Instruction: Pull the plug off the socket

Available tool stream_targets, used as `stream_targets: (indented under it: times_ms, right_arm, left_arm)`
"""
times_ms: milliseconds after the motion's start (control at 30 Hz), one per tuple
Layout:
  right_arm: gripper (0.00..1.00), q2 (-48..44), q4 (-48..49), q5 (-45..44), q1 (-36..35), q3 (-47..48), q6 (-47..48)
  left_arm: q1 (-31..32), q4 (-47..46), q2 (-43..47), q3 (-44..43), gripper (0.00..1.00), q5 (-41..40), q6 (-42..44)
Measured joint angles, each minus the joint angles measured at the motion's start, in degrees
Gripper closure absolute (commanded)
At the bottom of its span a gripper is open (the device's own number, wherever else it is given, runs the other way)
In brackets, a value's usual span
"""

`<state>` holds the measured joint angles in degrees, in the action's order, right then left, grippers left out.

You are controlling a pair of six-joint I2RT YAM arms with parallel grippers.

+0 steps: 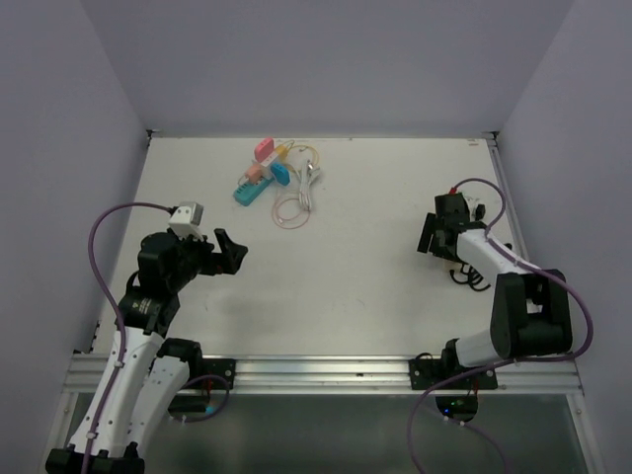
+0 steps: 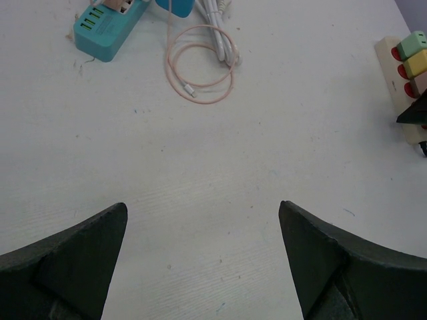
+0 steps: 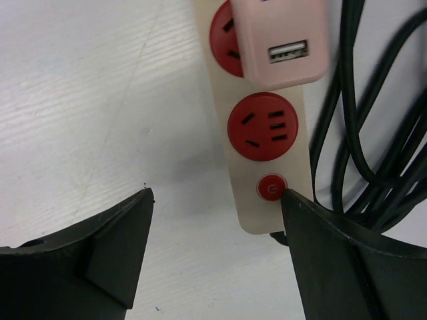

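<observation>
**Shows right pincer (image 3: 215, 200) spread wide, pink plug (image 3: 283, 40) just ahead.**
Risks lifting the unheld power strip (image 3: 263, 200) with the plug, or snagging black cable (image 3: 341, 60) beside the pincer.

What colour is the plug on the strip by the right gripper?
Pale pink plug, clearest in the right wrist view.

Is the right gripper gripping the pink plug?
No, the right gripper hangs with jaws open, short of the pink plug seated in the power strip.
</observation>
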<state>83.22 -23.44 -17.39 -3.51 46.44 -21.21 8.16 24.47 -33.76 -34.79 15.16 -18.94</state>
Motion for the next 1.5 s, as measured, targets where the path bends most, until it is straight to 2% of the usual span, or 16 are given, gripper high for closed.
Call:
stream_targets:
  times_ms: [300, 400, 567, 733, 833, 1100, 1200, 1267, 1300, 1367, 1433, 1500]
  right_arm:
    - [0.12, -2.8, -0.7, 1.4, -2.8, -0.2, -0.7]
    - [0.1, -3.3, -1.5, -0.7, -2.8, -0.2, -1.4]
    - [0.1, -3.0, -2.7, -2.4, 0.8, -0.2, -2.4]
    - [0.13, -0.3, -1.9, 0.2, 3.6, -0.2, -2.7]
    - [0.2, 1.2, -0.9, 2.3, 3.4, -0.2, -2.7]
    - [0.31, 2.1, 0.1, 1.9, 3.6, -0.8, -1.7]
    - [0.43, 3.1, 0.3, 1.4, 3.7, -0.8, -1.1]
    - [0.45, 3.8, 0.4, 0.9, 3.9, -0.8, -0.8]
    - [0.53, 3.8, 0.4, 0.9, 3.9, -0.8, -0.6]
    - [0.6, 3.7, 0.5, 1.1, 3.9, -0.8, -0.2]
    - [0.75, 3.5, 0.6, 1.1, 3.7, -1.0, -0.1]
    - [0.82, 3.0, 0.8, 0.8, 2.8, -1.3, -0.1]
  left_arm:
    - [-0.3, 0.0, -0.4, 0.0, 0.0, 0.0, 0.0]
    - [-0.5, 0.0, -0.4, 0.0, 0.0, 0.0, 0.0]
    - [-0.7, 0.0, -0.4, 0.0, 0.0, 0.0, 0.0]
    - [-0.7, 0.0, -0.4, 0.0, 0.01, 0.0, 0.0]
    - [-0.7, 0.0, -0.3, 0.0, 0.0, 0.0, 0.0]
    - [-0.7, 0.0, -0.4, 0.0, 0.0, 0.0, 0.0]
    - [-0.7, 0.0, -0.5, 0.0, 0.0, 0.0, 0.0]
    - [-0.7, 0.0, -0.5, 0.0, 0.0, 0.0, 0.0]
    - [-0.7, 0.0, -0.5, 0.0, 0.0, 0.0, 0.0]
    - [-0.7, 0.0, -0.5, 0.0, 0.0, 0.0, -0.1]
    - [-0.7, 0.0, -0.8, 0.0, 0.0, -0.7, -0.5]
    - [-0.7, 0.0, -1.2, 0.0, 0.02, -1.7, -1.0]
